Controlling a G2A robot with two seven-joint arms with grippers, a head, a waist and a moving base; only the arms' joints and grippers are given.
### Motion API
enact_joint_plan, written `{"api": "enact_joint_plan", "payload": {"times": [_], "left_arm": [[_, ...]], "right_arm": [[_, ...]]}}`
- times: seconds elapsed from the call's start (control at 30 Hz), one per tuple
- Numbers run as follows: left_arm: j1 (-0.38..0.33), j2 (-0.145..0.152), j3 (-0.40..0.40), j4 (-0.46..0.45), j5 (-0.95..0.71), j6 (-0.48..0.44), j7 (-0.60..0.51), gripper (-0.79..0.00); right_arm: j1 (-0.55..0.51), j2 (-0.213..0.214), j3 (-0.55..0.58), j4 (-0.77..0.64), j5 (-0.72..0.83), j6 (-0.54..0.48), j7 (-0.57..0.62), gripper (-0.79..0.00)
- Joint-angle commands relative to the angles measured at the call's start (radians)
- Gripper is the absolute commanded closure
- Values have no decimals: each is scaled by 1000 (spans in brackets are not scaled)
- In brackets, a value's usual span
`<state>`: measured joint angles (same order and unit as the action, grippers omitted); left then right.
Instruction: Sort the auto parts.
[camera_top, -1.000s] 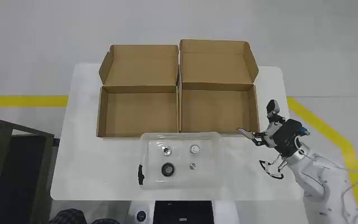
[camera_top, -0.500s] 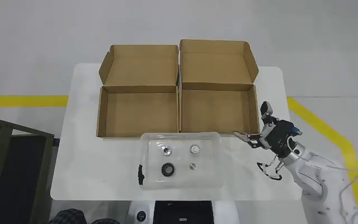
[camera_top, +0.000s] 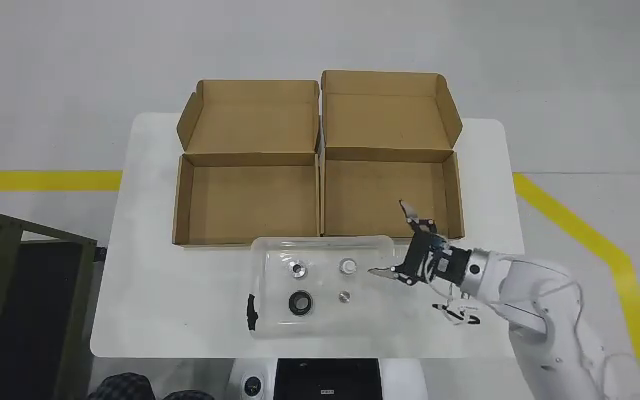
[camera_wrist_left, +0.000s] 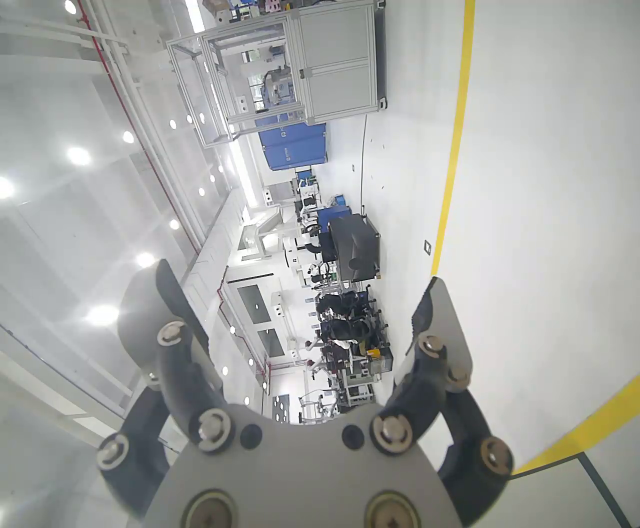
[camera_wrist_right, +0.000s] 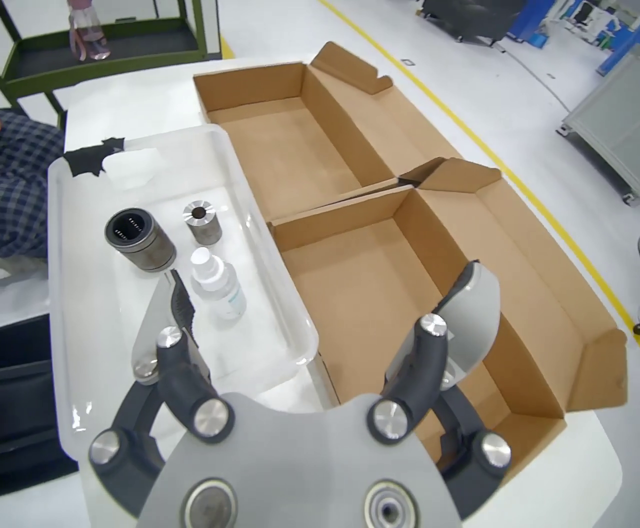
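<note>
A clear plastic tray (camera_top: 270, 322) sits at the table's front and holds a black linear bearing (camera_top: 300, 302), a metal cylinder (camera_top: 297, 268), a small white bottle (camera_top: 348, 266) and a small metal part (camera_top: 344, 296). Behind it stand two open, empty cardboard boxes, one on the left (camera_top: 248, 205) and one on the right (camera_top: 385, 200). My right gripper (camera_top: 387, 238) hangs open over the tray's right end and the right box's front wall. The right wrist view has that gripper (camera_wrist_right: 322, 270) near the bottle (camera_wrist_right: 220, 285), cylinder (camera_wrist_right: 202, 222) and bearing (camera_wrist_right: 140, 240). My left gripper (camera_wrist_left: 297, 272) is open, pointing away into the room.
Black tape (camera_top: 250, 312) marks the tray's left end. Both boxes have their lids (camera_top: 390, 110) folded up at the back. A green cart (camera_top: 40, 290) stands left of the white table (camera_top: 150, 260).
My right arm has swung left from the table's right edge to the tray's right end, its gripper staying open. The parts have not moved.
</note>
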<state>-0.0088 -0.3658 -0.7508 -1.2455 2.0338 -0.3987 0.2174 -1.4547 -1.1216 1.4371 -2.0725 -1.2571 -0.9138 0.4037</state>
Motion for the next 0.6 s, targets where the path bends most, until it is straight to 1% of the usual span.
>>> {"api": "enact_joint_plan", "payload": {"times": [0.0,0.17,0.27,0.57], "left_arm": [[0,0,0,0,0,0,0,-785],[0,0,0,0,0,0,0,-785],[0,0,0,0,0,0,0,-785],[0,0,0,0,0,0,0,-785]], "right_arm": [[24,0,-48,3,-3,-6,52,-785],[66,0,-143,4,-18,-20,151,-785],[83,0,-184,3,-23,-23,190,-785],[126,4,-265,18,-13,-24,294,-785]]}}
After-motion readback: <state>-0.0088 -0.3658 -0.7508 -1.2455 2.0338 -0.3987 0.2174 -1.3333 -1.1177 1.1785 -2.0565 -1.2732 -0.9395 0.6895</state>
